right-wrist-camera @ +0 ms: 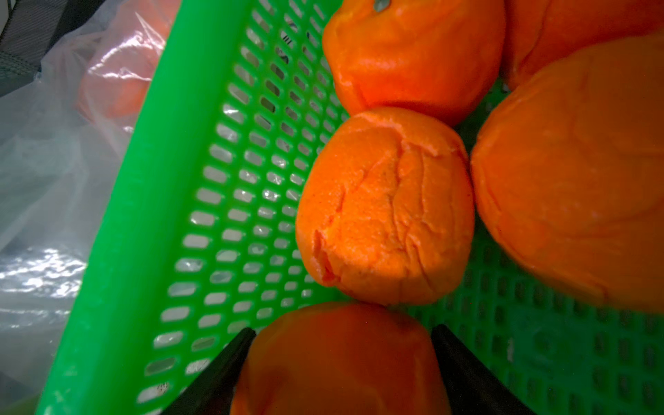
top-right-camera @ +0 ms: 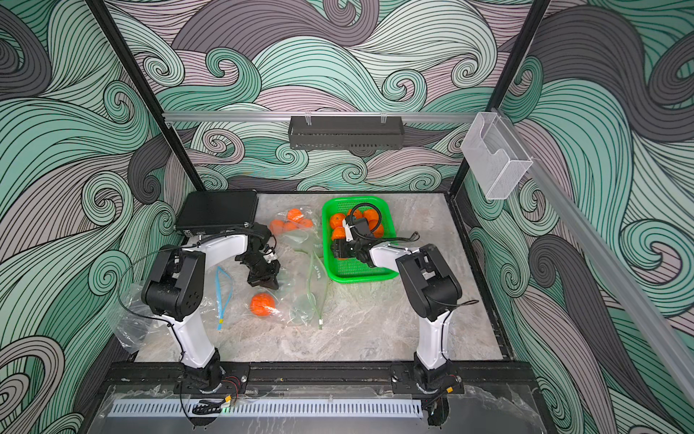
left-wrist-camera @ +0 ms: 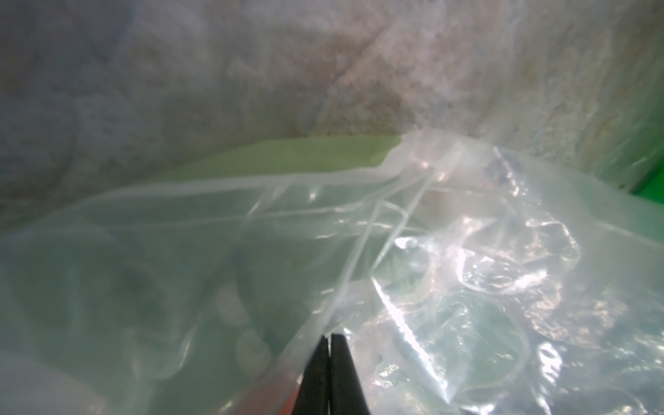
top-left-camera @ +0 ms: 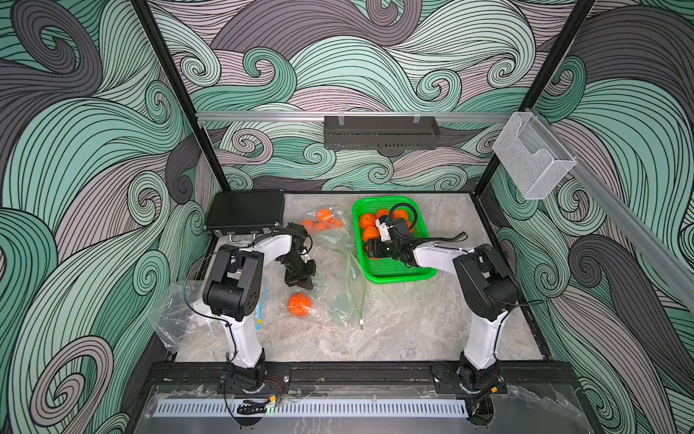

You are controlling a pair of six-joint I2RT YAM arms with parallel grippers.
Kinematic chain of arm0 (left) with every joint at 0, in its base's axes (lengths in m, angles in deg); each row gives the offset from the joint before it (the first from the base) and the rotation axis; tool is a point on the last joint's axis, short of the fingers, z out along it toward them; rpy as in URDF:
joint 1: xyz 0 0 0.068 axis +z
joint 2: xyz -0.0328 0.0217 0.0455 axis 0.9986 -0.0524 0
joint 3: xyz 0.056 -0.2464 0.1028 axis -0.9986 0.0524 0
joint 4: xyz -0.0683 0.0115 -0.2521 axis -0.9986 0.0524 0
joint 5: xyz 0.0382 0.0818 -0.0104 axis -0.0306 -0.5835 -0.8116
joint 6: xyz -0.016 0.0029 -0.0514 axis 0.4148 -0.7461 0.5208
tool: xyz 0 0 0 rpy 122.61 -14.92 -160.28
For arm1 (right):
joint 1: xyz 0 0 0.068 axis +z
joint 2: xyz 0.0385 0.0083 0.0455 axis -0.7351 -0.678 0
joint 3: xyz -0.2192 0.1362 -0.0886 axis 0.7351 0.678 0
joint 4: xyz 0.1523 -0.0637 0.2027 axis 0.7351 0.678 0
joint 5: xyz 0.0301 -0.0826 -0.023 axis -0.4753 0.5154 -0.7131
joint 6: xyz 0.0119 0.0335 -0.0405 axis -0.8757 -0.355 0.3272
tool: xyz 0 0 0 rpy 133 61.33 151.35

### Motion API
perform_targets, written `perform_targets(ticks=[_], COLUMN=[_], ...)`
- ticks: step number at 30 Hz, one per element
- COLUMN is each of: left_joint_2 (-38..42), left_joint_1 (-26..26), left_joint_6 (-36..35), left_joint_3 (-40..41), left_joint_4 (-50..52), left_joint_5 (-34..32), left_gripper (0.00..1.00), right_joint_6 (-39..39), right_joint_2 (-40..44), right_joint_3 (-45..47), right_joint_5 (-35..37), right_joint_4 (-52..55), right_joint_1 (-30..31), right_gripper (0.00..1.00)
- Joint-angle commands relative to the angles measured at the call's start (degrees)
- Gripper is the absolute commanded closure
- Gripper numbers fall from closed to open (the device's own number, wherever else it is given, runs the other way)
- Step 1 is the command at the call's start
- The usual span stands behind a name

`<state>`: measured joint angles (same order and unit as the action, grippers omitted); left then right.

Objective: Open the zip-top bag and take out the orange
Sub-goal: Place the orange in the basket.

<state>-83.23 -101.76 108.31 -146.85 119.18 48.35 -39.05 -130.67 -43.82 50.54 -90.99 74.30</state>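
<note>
We judge only the release is left: the right gripper (right-wrist-camera: 343, 327), jaws wide, flanks the orange (right-wrist-camera: 341, 370) inside the green basket (right-wrist-camera: 143, 215) near the far edge of the worktop (top-left-camera: 413, 330), though we cannot tell if it grips, while the left gripper (left-wrist-camera: 328, 339) pinches the zip-top bag (left-wrist-camera: 431, 269) with closed jaws.

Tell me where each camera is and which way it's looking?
Top views: high at the front, looking down toward the back wall over the table; left arm and right arm show whole.
Left wrist: on the left arm, looking along the shut left end effector pinching the zip-top bag; only its black fingertips show.
Right wrist: on the right arm, looking into the green basket; the right end effector flanks an orange.
Shared: the basket shows in the right wrist view and both top views.
</note>
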Motion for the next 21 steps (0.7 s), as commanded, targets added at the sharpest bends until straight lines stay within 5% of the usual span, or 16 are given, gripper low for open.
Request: perform_targets(ticks=[1, 21], left_joint_2=[1.12, 1.62], left_joint_1=[0.0, 0.0], left_joint_6=[-0.64, -0.81], left_joint_3=[-1.0, -1.36], left_joint_4=[1.87, 2.01], left_joint_5=[-0.91, -1.52], left_gripper=[1.0, 0.98], right_joint_6=[-2.3, 3.14], right_joint_2=[-0.97, 13.52], right_joint_3=[-1.43, 4.07], right_joint_5=[-0.09, 4.12], right_joint_4=[-2.13, 1.28], right_joint_1=[-0.25, -1.03], right_gripper=[0.21, 0.14])
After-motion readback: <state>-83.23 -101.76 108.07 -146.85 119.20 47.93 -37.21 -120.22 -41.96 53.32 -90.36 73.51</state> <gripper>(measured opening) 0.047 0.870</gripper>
